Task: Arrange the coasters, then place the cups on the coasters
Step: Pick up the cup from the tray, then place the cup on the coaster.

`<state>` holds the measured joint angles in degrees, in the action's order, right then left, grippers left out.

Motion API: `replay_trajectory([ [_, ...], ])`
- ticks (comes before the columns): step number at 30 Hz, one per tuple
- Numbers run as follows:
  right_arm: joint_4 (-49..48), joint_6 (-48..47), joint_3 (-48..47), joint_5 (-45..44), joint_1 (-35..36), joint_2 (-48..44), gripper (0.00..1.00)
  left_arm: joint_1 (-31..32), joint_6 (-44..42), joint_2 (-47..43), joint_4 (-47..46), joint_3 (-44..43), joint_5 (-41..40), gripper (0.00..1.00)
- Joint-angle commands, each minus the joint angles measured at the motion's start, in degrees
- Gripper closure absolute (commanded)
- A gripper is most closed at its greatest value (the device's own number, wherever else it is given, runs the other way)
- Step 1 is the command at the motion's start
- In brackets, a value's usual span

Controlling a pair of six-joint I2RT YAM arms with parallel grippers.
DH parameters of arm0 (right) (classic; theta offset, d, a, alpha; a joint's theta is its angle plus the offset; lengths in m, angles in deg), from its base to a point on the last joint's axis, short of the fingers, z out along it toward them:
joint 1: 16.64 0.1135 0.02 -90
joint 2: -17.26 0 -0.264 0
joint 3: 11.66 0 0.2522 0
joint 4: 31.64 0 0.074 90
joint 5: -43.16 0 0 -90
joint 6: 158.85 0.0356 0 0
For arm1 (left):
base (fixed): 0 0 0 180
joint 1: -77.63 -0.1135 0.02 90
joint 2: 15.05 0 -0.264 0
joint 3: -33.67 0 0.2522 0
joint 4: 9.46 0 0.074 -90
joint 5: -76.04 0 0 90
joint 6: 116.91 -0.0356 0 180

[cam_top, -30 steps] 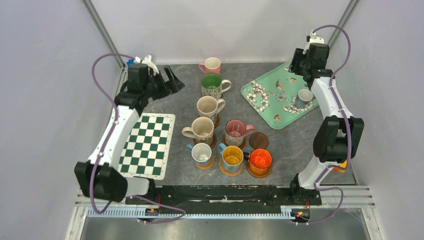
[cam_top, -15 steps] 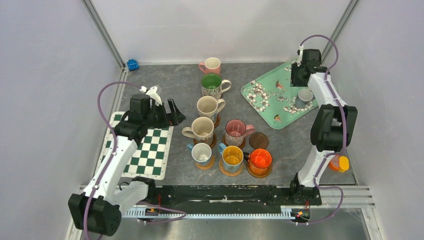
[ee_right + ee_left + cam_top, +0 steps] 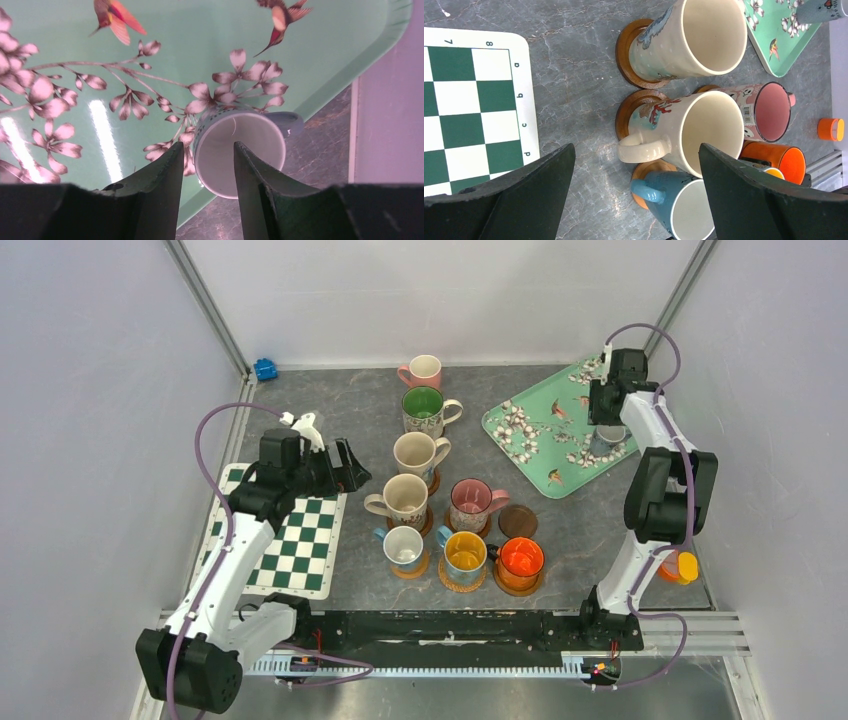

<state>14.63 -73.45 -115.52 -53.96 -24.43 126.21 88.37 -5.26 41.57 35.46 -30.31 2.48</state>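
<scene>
Holding the left jaws wide beside the cream cup (image 3: 684, 135), pulled back from the far corner. Lowering and narrowing the right jaws astride the rim of the small white cup (image 3: 239, 150) on the tray (image 3: 200, 40), not yet gripping; likely bound for the bare coaster (image 3: 517, 520).

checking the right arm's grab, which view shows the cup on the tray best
Right wrist: the cup fills the centre, rim and white inside clear. The top view shows it small, partly under the right gripper. The left wrist catches only a cropped edge.
</scene>
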Motion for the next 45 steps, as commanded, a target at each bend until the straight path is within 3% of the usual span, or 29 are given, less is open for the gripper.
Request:
replay_trajectory([
  [1, -4.38, -0.49, 3.29, 2.10, -0.63, 0.16, 0.58, 0.29, -3.09, -0.82, -0.17, -0.45, -2.00, 0.00],
  [4, -5.71, -0.50, 4.47, 3.55, -0.64, 0.28, 0.64, 0.33, -3.28, -1.12, 0.20, -0.52, -2.79, 0.00],
  [12, -5.70, -2.21, 4.05, 4.12, 0.11, -3.98, 1.00, 0.34, -3.13, -1.89, 0.31, -0.38, -2.96, 0.00],
  [17, -1.65, -2.03, 1.74, 0.73, 4.38, -8.15, 1.00, 0.40, -2.76, -1.70, 1.01, -0.45, -1.79, 0.00],
  [24, 4.01, 0.99, 6.13, -2.48, 12.09, -15.28, 1.00, 1.33, -1.90, -3.22, 1.23, -0.68, -2.42, 0.00],
  [30, 4.24, 1.86, 15.88, -3.27, 17.30, -27.19, 1.00, 3.02, -1.70, -3.90, 1.22, -0.63, -1.75, 0.00],
  [37, 3.46, 7.35, 27.26, 1.69, 24.57, -38.96, 1.00, 3.23, -1.70, -4.70, 0.88, -0.94, -1.10, 0.00],
  [45, 1.95, 12.23, 33.82, 1.38, 33.62, -42.99, 1.00, 3.72, -1.92, -5.71, 1.19, -0.67, -1.53, 0.00],
])
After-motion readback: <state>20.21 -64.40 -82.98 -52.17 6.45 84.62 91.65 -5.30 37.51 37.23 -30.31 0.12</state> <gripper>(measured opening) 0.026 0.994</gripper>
